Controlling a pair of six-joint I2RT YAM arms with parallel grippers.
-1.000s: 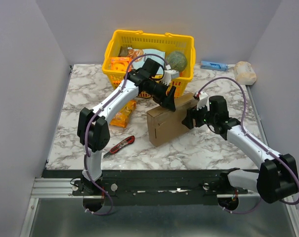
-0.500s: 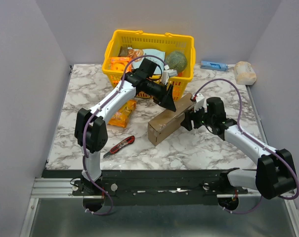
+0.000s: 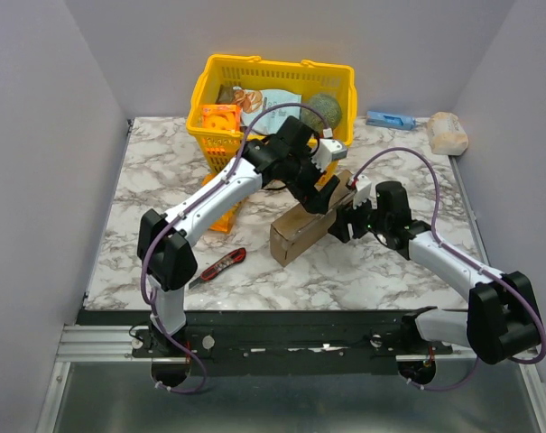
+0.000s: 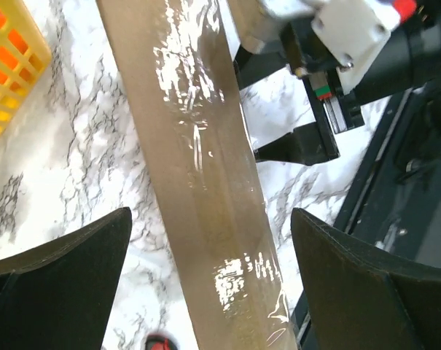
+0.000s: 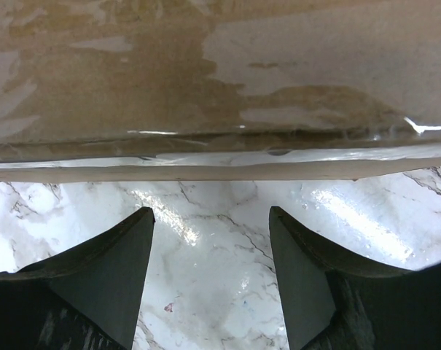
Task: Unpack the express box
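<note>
The express box (image 3: 301, 227), plain brown cardboard with shiny clear tape, lies slantwise at the table's middle, its narrow taped face up. In the left wrist view the box (image 4: 198, 168) runs top to bottom between my left fingers. My left gripper (image 3: 325, 191) (image 4: 211, 219) hangs over it, open wide, straddling it without touching. My right gripper (image 3: 343, 219) (image 5: 211, 211) is at the box's right end, open, with only marble between its fingers. The box's taped edge (image 5: 220, 157) lies just beyond the right fingertips. The right gripper's white body (image 4: 351, 36) shows in the left wrist view.
A yellow basket (image 3: 209, 99) (image 4: 5, 58) with several groceries stands behind the box. An orange packet (image 3: 226, 209) and a red utility knife (image 3: 220, 266) lie to the left. A blue object (image 3: 390, 119) and a pale bundle (image 3: 448, 133) sit at the back right.
The box has tipped down from showing its broad face to a lower, narrower pose. My left gripper turned a little above it and opened wide. The right gripper barely moved.
</note>
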